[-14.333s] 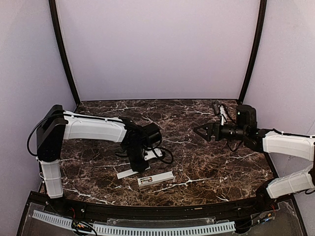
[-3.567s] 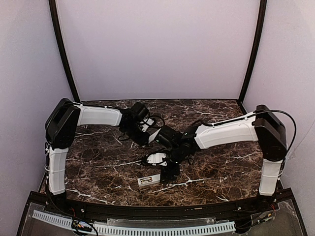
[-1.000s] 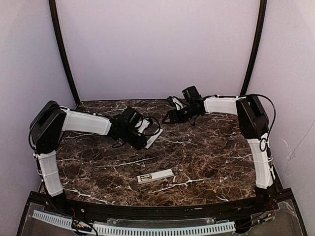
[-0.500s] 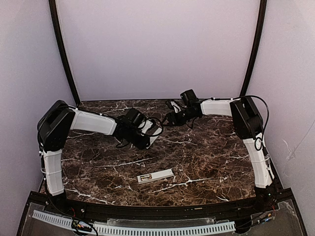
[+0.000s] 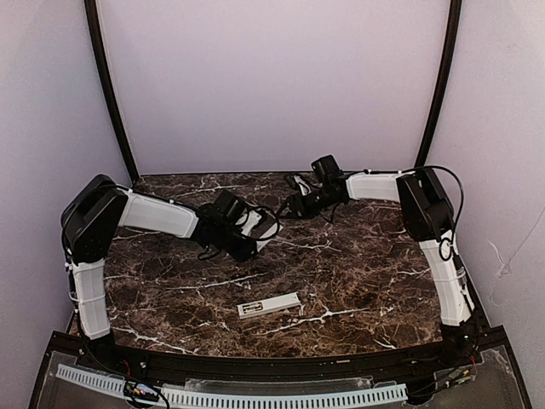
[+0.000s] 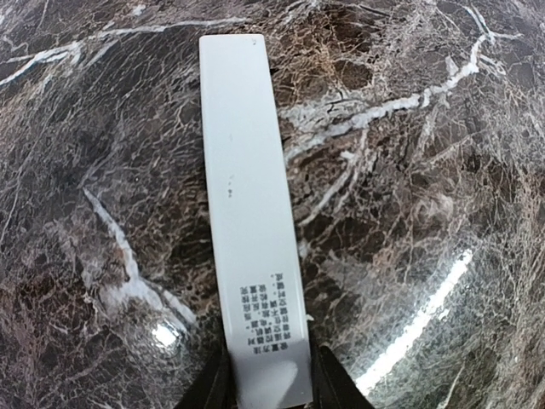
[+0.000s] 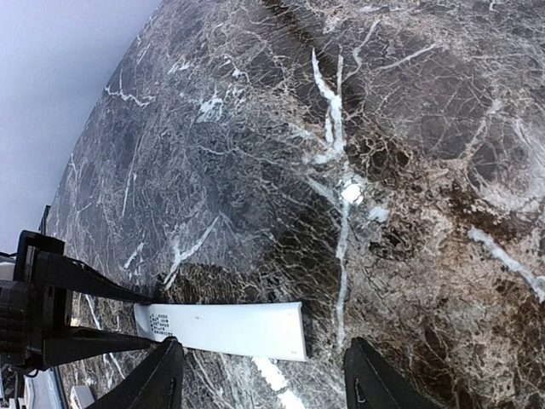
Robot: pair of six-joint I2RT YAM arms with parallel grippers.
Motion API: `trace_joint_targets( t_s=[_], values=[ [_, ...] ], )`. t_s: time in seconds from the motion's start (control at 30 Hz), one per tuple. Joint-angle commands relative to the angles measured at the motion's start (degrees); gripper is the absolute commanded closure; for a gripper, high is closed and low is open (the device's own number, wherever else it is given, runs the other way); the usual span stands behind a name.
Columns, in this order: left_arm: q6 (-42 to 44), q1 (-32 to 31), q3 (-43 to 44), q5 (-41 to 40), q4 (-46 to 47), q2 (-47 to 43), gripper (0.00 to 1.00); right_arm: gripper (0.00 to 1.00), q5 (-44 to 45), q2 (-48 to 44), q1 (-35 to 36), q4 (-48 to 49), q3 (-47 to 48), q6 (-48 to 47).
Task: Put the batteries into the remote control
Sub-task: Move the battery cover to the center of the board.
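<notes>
Your left gripper (image 6: 268,385) pinches just the 6 o'clock tip of the thin white cover strip (image 6: 245,213); the spread right gripper (image 7: 264,377) could bump it loose.

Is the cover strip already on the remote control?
No, the left gripper holds the cover strip by its printed end, apart from the remote control.

A dark brown marble-patterned tabletop (image 5: 366,273) with white veins fills the floor of the booth. Left of its middle, toward the far edge, is a thin flat white plastic strip (image 6: 247,213) with small grey print at one end. I can't tell whether it touches the stone. Plain lilac walls (image 5: 272,85) close three sides, and a curved black pole (image 5: 106,94) rises from each far corner. A white slotted rail (image 5: 255,397) runs along the near edge.
</notes>
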Motion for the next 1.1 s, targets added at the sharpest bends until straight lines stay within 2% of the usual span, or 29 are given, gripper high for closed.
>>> trace_joint_targets(
  t_s=[0.0,0.27,0.43,0.6,0.73,0.93,1.07],
  values=[
    [0.32,0.55,-3.03,1.63,-7.69,1.13,0.68,0.36,-1.98,2.09,-0.33,0.60,2.38,-1.14],
    [0.27,0.90,-2.20,2.88,-9.76,2.83,0.66,0.38,-3.87,3.71,-0.28,-2.54,3.59,-4.01],
    [1.72,1.05,-1.62,3.73,-10.74,3.41,0.70,0.35,-2.51,5.16,-0.73,-7.90,6.62,-8.24],
    [5.09,0.42,-2.01,1.19,-11.91,3.57,0.74,0.35,-5.03,7.20,-1.68,-11.56,8.82,-10.75],
    [7.58,-0.79,-2.41,2.39,-12.55,3.94,0.77,0.36,-7.24,4.45,-2.34,-11.85,4.28,-12.96],
    [12.32,-3.41,-2.83,8.42,-14.82,4.10,0.79,0.37,-10.35,-2.35,-3.08,-11.71,-5.23,-15.04],
    [14.00,-4.45,-3.76,10.57,-14.68,3.38,0.76,0.37,-10.33,-6.49,-3.23,-10.69,-12.05,-14.75]
  ],
)
